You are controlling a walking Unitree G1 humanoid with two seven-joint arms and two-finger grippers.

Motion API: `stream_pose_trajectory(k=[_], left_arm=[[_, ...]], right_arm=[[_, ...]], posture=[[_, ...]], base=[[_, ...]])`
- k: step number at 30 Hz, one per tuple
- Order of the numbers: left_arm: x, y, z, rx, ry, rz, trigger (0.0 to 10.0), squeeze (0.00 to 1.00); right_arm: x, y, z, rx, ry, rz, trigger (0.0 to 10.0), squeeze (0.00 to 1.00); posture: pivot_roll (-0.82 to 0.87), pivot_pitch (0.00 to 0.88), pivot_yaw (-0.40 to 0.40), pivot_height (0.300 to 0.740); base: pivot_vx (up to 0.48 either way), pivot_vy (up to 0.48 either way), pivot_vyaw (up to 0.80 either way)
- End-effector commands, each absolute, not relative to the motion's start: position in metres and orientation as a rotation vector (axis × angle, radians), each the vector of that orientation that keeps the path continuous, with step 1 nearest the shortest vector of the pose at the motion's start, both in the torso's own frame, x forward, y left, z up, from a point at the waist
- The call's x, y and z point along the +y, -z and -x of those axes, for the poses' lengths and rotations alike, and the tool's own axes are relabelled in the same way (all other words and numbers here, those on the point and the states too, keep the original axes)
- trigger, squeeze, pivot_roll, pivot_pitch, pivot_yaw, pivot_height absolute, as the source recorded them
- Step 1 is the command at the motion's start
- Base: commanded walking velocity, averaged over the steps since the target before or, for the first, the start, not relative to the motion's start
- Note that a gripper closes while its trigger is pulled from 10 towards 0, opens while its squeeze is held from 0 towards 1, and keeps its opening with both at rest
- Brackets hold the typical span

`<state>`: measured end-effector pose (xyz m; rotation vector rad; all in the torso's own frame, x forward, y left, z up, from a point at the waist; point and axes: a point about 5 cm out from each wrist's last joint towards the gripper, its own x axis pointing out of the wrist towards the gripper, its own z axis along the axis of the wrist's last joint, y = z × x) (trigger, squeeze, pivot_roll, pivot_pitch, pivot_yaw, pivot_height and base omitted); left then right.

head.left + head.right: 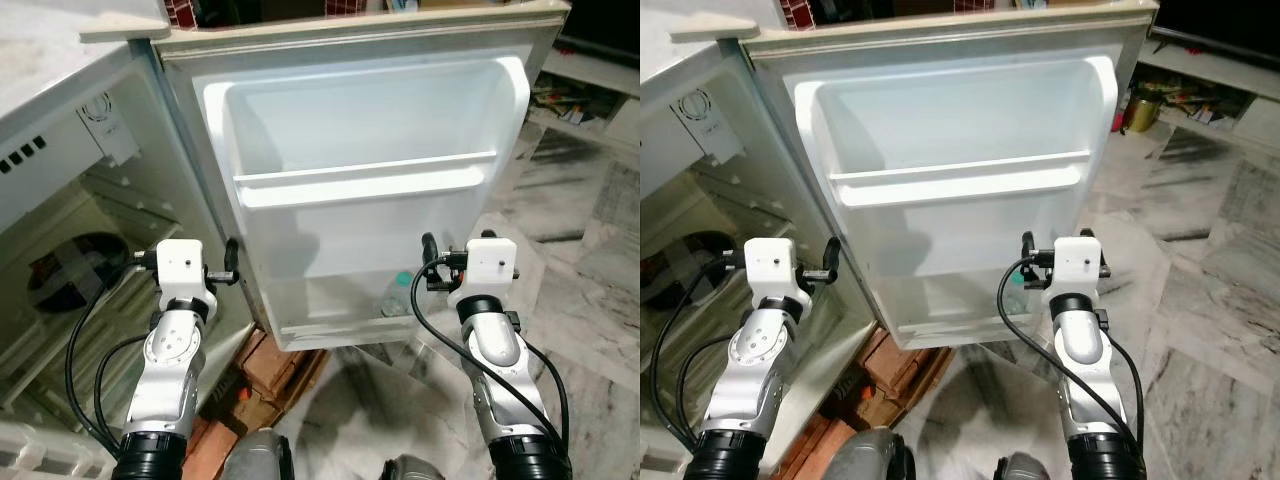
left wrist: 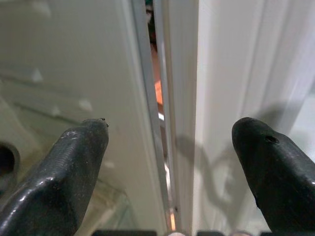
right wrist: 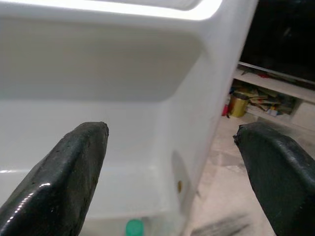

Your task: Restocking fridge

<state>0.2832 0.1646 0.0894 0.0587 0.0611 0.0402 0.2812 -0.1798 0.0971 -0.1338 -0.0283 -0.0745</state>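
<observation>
The white fridge door (image 1: 370,130) stands wide open in front of me, with a bare upper shelf (image 1: 365,180). In its bottom shelf stands a clear bottle with a green cap (image 1: 397,293), whose cap (image 3: 134,227) also appears in the right wrist view. My left gripper (image 1: 231,258) is open at the door's hinge edge, facing the gap between door and fridge body (image 2: 165,123). My right gripper (image 1: 430,255) is open and empty near the door's lower right, just above and right of the bottle. Its fingers (image 3: 64,172) face the door's inner corner.
The fridge interior (image 1: 70,260) with glass shelves lies to my left. Red bricks (image 1: 275,365) prop the fridge from below. Marble floor (image 1: 590,300) stretches right, with a low shelf of clutter and a gold tin (image 1: 1140,108) at the far right.
</observation>
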Motion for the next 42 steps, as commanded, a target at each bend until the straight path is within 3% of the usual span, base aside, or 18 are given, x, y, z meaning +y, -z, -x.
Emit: stream_pose_trajectory(k=[1, 15, 24, 29, 42], left_arm=[[0.166, -0.085, -0.282, 0.080, -0.048, -0.085, 10.0, 0.00], [0.164, -0.073, -0.275, 0.116, -0.056, -0.095, 10.0, 0.00], [0.163, -0.075, -0.281, 0.105, -0.051, -0.101, 10.0, 0.00], [0.162, -0.076, -0.281, 0.101, -0.048, -0.105, 10.0, 0.00], [0.162, -0.074, -0.281, 0.100, -0.032, -0.114, 10.0, 0.00]], right_arm=[[-0.181, -0.097, -0.283, -0.026, 0.090, 0.143, 10.0, 0.00], [-0.177, -0.075, -0.271, 0.086, 0.063, 0.059, 10.0, 0.00], [-0.165, -0.089, -0.282, -0.004, 0.005, 0.202, 10.0, 0.00], [-0.165, -0.089, -0.282, 0.000, -0.010, 0.172, 10.0, 0.00], [-0.145, -0.108, -0.281, -0.148, -0.149, 0.282, 10.0, 0.00]], posture=[[0.02, 0.000, 0.033, 0.740], [0.02, 0.000, 0.025, 0.740], [0.01, 0.000, 0.041, 0.740], [0.01, 0.000, 0.040, 0.740], [0.01, 0.000, 0.035, 0.740]], base=[[0.000, 0.000, 0.00], [0.000, -0.338, 0.00], [0.000, -0.457, 0.00], [0.000, -0.447, 0.00], [0.000, -0.468, 0.77]])
